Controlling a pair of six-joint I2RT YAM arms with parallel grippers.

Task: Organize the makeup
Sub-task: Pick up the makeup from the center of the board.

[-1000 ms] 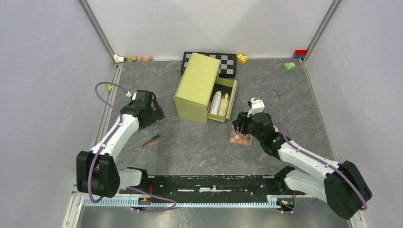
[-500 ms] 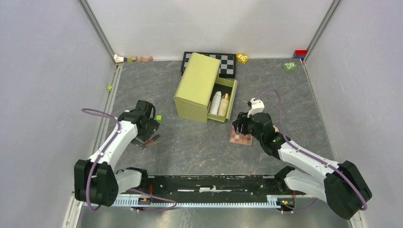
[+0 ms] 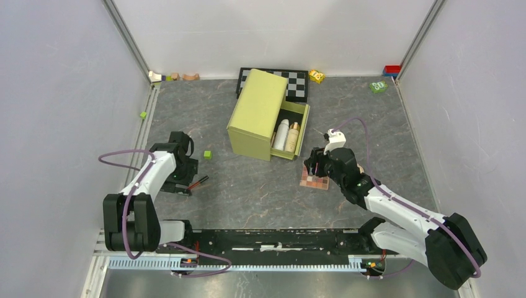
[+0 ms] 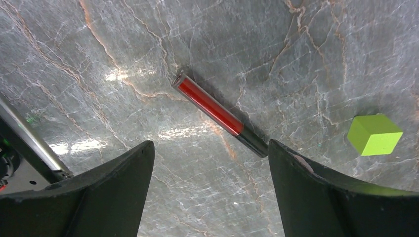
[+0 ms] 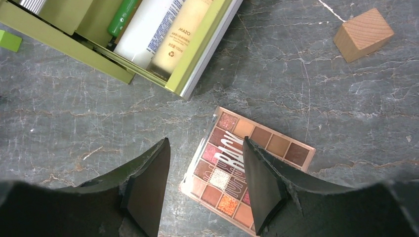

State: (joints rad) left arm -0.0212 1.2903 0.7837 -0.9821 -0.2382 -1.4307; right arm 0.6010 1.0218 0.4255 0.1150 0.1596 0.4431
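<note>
A red pencil lies on the grey floor; in the left wrist view it lies just ahead of the fingertips. My left gripper is open and empty above it. A square pink-brown eyeshadow palette lies by the drawer; in the right wrist view it sits partly between the fingers. My right gripper is open and hovers over the palette's left edge. A white bottle, a beige bottle and a green tube lie in the open drawer.
The green box with its drawer stands mid-table before a chequered board. A small green cube sits near the left gripper, also in the left wrist view. A wooden cube lies right of the drawer. Small toys line the back wall.
My left arm has swung back and down from near the green cube to sit over the red pencil. The right arm has barely moved.
</note>
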